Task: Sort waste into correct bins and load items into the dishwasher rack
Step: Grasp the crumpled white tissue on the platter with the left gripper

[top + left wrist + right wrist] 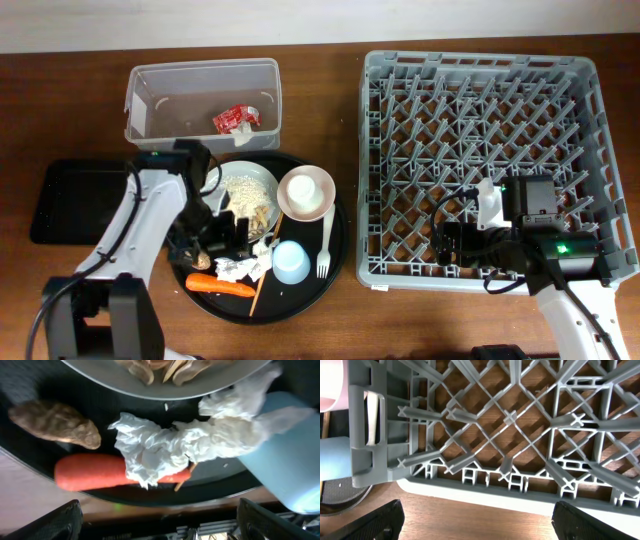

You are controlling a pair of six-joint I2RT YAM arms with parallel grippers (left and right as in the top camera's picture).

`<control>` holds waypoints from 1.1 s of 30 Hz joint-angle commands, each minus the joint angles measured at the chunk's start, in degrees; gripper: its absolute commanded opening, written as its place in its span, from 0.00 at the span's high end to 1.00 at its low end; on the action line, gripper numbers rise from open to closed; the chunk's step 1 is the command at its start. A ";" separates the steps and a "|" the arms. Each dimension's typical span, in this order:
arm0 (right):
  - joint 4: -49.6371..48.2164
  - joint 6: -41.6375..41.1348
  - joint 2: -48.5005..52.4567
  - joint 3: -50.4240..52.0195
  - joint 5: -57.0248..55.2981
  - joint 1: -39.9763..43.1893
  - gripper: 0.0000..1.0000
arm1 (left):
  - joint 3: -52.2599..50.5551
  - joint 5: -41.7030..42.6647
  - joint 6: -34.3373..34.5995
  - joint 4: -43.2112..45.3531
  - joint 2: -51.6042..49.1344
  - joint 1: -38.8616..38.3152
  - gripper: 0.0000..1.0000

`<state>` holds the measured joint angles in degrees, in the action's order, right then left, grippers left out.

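Note:
The round black tray (335,262) holds a white bowl (248,192) with rice grains, a pale pink bowl (306,192), a light blue cup (291,262), a white fork (324,250), a chopstick (258,290), a carrot (220,286) and a crumpled napkin (240,268). My left gripper (225,234) is open and empty just above the napkin (165,447), carrot (85,472) and a brown food scrap (55,421). My right gripper (450,243) is open and empty over the front left edge of the grey dishwasher rack (480,60). The rack (510,420) fills the right wrist view.
A clear tub (150,85) at the back left holds a red wrapper (236,119). A shallow black tray (70,200) lies at the far left, beside my left arm. The blue cup (335,457) and pink bowl (332,390) show left of the rack.

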<state>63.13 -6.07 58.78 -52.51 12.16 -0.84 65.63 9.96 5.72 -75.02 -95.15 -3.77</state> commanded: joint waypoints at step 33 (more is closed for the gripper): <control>-0.11 -0.24 -0.22 -0.76 0.50 -0.28 0.02 | -5.64 0.81 1.11 3.50 1.16 -2.47 0.40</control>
<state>62.98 -6.04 58.78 -52.51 12.14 -0.84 66.94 10.52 7.11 -76.27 -94.17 -6.15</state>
